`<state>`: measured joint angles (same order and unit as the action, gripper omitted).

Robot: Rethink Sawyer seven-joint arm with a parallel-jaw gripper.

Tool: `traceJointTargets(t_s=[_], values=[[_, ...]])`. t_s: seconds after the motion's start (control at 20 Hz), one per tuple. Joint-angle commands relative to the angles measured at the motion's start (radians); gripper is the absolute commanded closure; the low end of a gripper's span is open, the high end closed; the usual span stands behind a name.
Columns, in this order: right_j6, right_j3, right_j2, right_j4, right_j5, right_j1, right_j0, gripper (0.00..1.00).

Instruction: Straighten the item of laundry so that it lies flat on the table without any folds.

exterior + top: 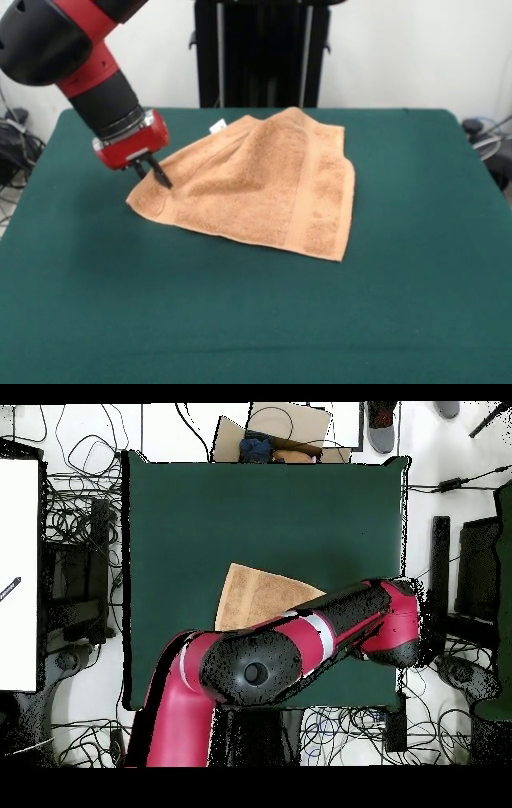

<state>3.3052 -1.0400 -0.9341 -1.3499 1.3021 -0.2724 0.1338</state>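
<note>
Front view: the Sawyer arm comes down at an angle so that the gripper meets the towel at its picture-left corner, w/ the dark fingers pinched together on the cloth edge, i.e. clenched on the towel corner rather than released. The corner is the sensible hold: pulling outward from there would draw the slack out of the cloth, whereas a grip mid-panel would only bunch it. The towel sits on the table somewhat toward the far side and about centre across its width, close to the far table edge but well clear of the others, so there is bare green felt on those sides to spread into. It is not flat: the far part is humped, w/ ridges running from the raised far edge down toward the held corner, and the outline reads as a wedge, not a square, which suggests part of the cloth is tucked or doubled under. A small white tag stands up at the far edge, near the hump. The woven border band runs front-to-back along the picture-right side and lies fairly smooth, so that side looks close to settled. Overhead view: the arm covers the gripper and much of the towel; only a tan wedge shows beyond the arm, approx. mid-table. Judgement: task is partway; the hump and folds still need drawing out, prob. by a low outward pull at the held corner.
</note>
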Motion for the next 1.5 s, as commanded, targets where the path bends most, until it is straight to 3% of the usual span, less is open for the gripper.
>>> traceJointTargets(t_s=[0.05, 1.5], values=[[0.336, 0.183, 0.041, -0.009, -0.183, -0.048, -0.025, 1.00], [0.500, 0.361, -0.040, -0.059, -0.232, -0.130, -0.039, 1.00]])
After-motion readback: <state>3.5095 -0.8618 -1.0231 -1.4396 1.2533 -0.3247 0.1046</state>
